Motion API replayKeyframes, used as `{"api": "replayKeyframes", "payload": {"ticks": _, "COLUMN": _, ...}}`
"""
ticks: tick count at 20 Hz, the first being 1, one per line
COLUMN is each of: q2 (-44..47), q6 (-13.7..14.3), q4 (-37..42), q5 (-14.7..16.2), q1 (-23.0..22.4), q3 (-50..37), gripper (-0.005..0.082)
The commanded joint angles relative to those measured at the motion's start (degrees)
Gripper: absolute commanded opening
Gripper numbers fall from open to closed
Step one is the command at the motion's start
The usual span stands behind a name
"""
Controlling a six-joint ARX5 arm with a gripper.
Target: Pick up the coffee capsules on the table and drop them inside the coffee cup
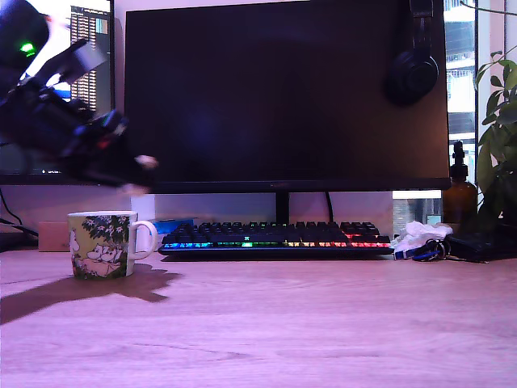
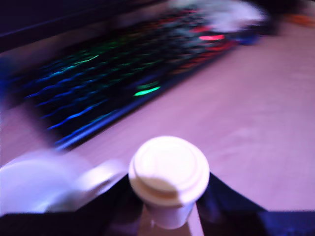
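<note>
A cream-white coffee capsule (image 2: 169, 177) sits between the dark fingers of my gripper (image 2: 170, 212), which is shut on it; its flat round end faces the wrist camera. The coffee cup (image 1: 101, 244), with a green leafy print and a white handle, stands upright on the table at the exterior view's left. My gripper (image 1: 139, 174) hangs blurred in the air a little above the cup, just to the right of its rim. In the wrist view the cup (image 2: 42, 182) is a pale blur beside the capsule. No other capsule shows.
A backlit keyboard (image 1: 275, 237) lies behind the cup under a large dark monitor (image 1: 283, 89). At the exterior view's right are crumpled tissue (image 1: 416, 234), a brown bottle (image 1: 459, 194) and a plant (image 1: 501, 137). Headphones (image 1: 412, 69) hang on the monitor.
</note>
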Motion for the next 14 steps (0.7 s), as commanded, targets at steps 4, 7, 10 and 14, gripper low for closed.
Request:
{"api": "replayKeyframes", "payload": {"ticks": 4, "q2": -0.2, "q6": -6.45, "q4": 0.44, "q5": -7.61, "q1": 1.53, "q3": 0.11, "gripper": 0.0246}}
{"api": "replayKeyframes", "payload": {"ticks": 7, "q2": -0.2, "q6": -10.47, "q4": 0.48, "q5": -11.78, "q1": 1.51, "q3": 0.13, "gripper": 0.0246}}
{"api": "replayKeyframes", "payload": {"ticks": 10, "q2": -0.2, "q6": -10.78, "q4": 0.31, "q5": -14.8, "q1": 1.46, "q3": 0.15, "gripper": 0.0246}}
{"api": "replayKeyframes", "payload": {"ticks": 14, "q2": -0.2, "q6": -10.86, "q4": 0.04, "q5": -16.55, "q1": 1.49, "q3": 0.15, "gripper": 0.0246}}
